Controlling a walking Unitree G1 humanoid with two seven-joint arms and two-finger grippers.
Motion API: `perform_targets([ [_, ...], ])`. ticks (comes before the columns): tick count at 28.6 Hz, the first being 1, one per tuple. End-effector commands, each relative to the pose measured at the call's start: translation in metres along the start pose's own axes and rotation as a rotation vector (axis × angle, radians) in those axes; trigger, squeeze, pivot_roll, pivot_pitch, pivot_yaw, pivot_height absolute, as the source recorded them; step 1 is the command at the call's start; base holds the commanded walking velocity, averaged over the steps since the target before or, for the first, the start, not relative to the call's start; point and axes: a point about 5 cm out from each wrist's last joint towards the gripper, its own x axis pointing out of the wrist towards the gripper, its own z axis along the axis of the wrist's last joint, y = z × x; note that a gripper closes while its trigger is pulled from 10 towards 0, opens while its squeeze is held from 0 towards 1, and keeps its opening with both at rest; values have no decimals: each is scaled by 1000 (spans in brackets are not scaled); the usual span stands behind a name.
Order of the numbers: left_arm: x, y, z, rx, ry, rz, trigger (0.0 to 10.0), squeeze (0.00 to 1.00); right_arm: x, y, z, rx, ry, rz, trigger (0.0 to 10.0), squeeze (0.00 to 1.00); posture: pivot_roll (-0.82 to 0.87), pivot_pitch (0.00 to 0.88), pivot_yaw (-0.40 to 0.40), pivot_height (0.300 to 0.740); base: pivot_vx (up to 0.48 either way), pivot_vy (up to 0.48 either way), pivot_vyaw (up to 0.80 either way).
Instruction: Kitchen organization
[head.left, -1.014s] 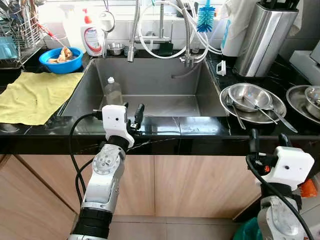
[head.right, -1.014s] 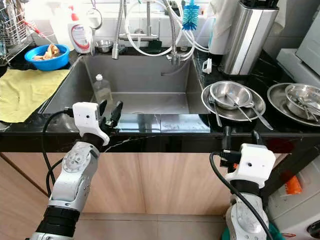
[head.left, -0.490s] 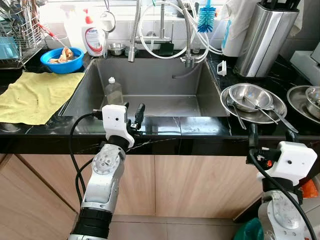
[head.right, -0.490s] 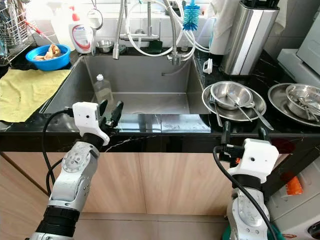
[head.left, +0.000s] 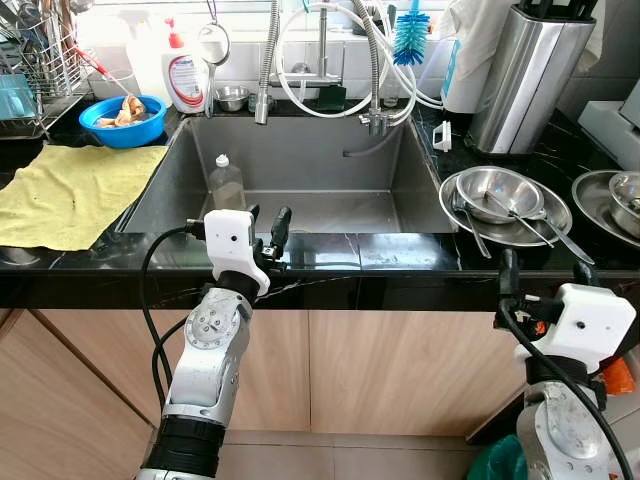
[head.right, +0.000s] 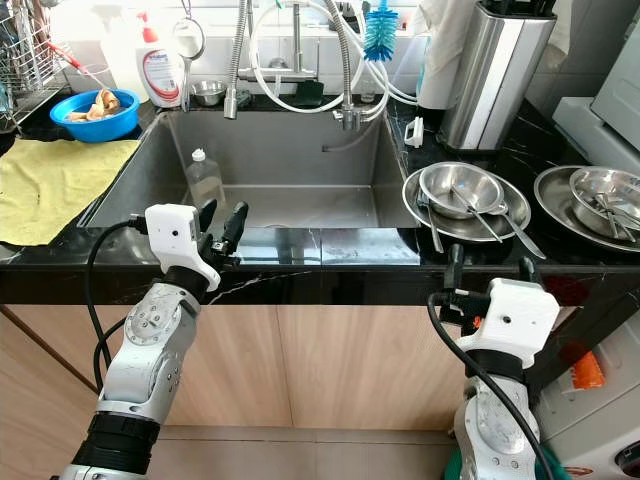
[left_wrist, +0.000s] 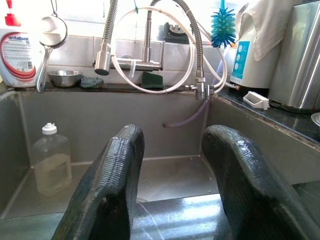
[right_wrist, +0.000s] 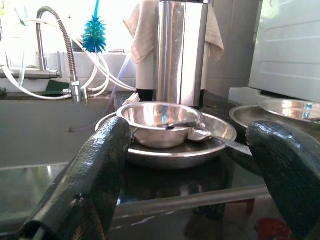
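The right gripper (head.left: 540, 272) has risen toward the counter edge, fingers apart, steel bowl (head.left: 497, 192) at its 12 o'clock; left gripper (head.left: 267, 226) unmoved, fingers apart.

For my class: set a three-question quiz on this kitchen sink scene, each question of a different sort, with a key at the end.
1. True or false: the bottle stands upright inside the sink.
2. What lies left of the sink on the counter? A) yellow cloth B) steel bowl C) brush
3. Fill in: the steel bowl sits on a steel ____.

Key
1. True.
2. A; the steel bowl is on the right, in front of the open right gripper, and the open left gripper is at the sink's front edge.
3. Plate.
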Motion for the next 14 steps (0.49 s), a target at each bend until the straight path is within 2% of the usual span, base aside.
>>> perform_targets([
  [1,1,-2,7,8,-26,-10,10000,0,3,-4,-2,-8,14,-17,10000,0,-79,0,35,740,0,0,0],
  [8,1,-2,7,7,-26,-11,10000,0,22,-9,-3,12,11,-24,10000,0,-80,0,39,740,0,0,0],
  [14,0,-6,8,0,-28,-15,10000,0,37,2,-2,55,1,1,10000,0,-64,0,36,740,0,0,0],
])
